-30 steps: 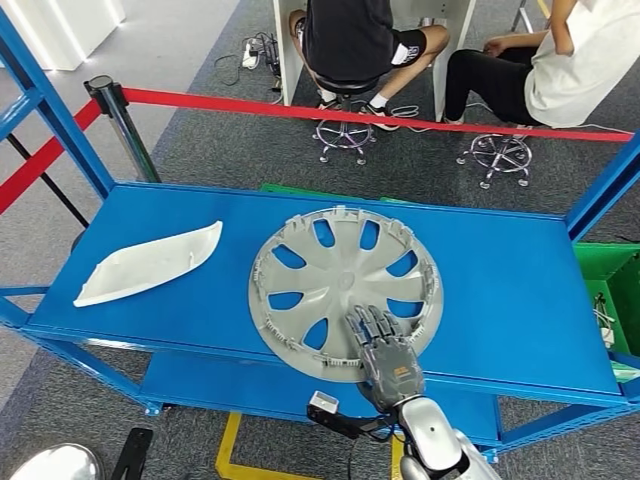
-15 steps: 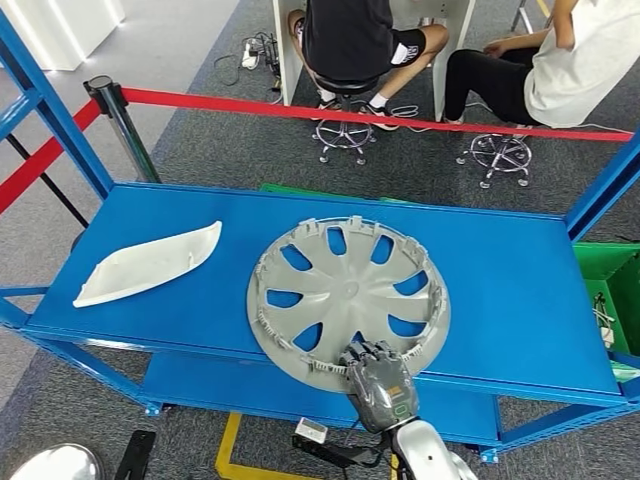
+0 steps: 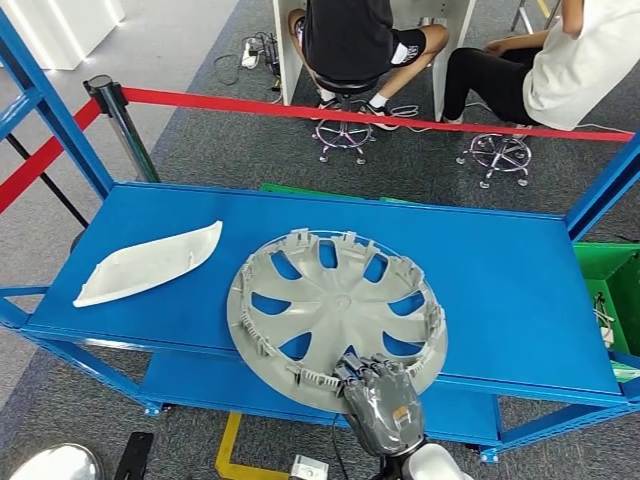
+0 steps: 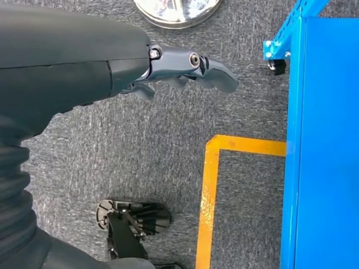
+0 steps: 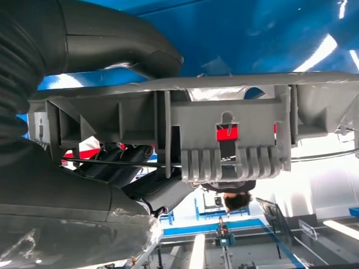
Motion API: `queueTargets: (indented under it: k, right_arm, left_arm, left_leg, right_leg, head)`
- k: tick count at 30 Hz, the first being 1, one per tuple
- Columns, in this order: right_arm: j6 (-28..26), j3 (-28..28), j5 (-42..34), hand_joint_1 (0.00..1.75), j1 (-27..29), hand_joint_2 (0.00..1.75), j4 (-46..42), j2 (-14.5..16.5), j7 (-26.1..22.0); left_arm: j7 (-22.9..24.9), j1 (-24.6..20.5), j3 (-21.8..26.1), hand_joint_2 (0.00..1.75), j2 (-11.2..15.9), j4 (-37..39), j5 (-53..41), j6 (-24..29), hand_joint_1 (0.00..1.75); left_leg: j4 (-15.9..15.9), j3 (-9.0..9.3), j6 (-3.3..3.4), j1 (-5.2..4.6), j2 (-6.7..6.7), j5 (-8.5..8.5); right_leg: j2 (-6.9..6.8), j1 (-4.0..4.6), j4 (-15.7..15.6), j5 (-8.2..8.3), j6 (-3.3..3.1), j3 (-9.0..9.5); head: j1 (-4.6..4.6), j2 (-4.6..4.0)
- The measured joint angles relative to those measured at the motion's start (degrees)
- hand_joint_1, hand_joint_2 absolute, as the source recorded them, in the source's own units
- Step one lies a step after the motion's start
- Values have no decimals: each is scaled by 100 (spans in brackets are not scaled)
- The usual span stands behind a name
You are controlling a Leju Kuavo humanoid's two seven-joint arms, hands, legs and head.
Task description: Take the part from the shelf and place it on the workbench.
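Observation:
A large grey wheel cover [image 3: 336, 312] with curved spokes lies on the blue shelf [image 3: 498, 290], its near edge jutting past the shelf's front. My right hand [image 3: 383, 405] grips that near rim; the cover tilts slightly up toward me. In the right wrist view the cover's ribbed rim [image 5: 211, 129] runs between the thumb [image 5: 127, 45] and the darker fingers [image 5: 123, 162]. My left hand [image 4: 186, 70] hangs over the grey carpet with nothing in it, fingers loosely extended.
A white curved panel [image 3: 147, 262] lies at the shelf's left end. A red barrier tape [image 3: 362, 115] runs behind the shelf, with two seated people beyond. A green bin [image 3: 615, 285] stands at the right. Yellow floor tape [image 4: 209, 196] marks the carpet by the shelf leg.
My right hand closed on the cover's near rim and drew it toward me and to the left; the cover now overhangs the shelf's front edge.

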Motion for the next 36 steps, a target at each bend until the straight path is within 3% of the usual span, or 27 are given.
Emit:
queueTargets:
  k: [5,13,36]
  right_arm:
    - [-337,31,115,175,70,175,-222,-94,-92]
    - [-1822,26,533,175,221,175,-973,-257,-345]
    - [-1868,-63,341,175,249,175,-1234,-296,-503]
  left_arm:
    - [-159,4,15,175,-9,0,30,-220,0]
    - [-440,17,104,175,-42,0,40,-313,0]
    - [-508,26,166,175,-68,0,56,-274,0]
  left_leg:
    - [0,-3,0,0,0,0]
    - [0,-9,3,0,2,-2]
    - [0,-10,4,0,2,-2]
  right_leg:
    - [-2,0,0,0,0,-2]
    - [2,0,-2,0,0,-8]
    - [1,0,-3,1,2,-9]
  head:
    - [-1,0]
    - [0,0]
    - [0,0]
